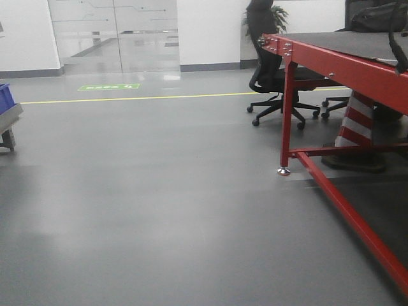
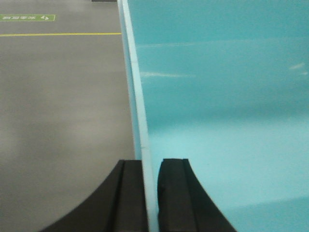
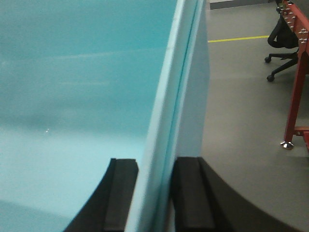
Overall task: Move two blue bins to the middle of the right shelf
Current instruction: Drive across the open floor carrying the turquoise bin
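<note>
Light-blue plastic bin (image 2: 222, 96): one thin upright wall stands between the left jaws, which pinch it. The bin interior lies right of these jaws. The right jaws pinch a like wall (image 3: 166, 121), with the interior to their left. Outside both pairs lies grey floor (image 2: 63, 96). Beyond and right of the right jaws stand a red steel-framed worktop (image 3: 298, 72), a black office chair (image 3: 284, 36) and a yellow floor line (image 3: 236, 38).
</note>
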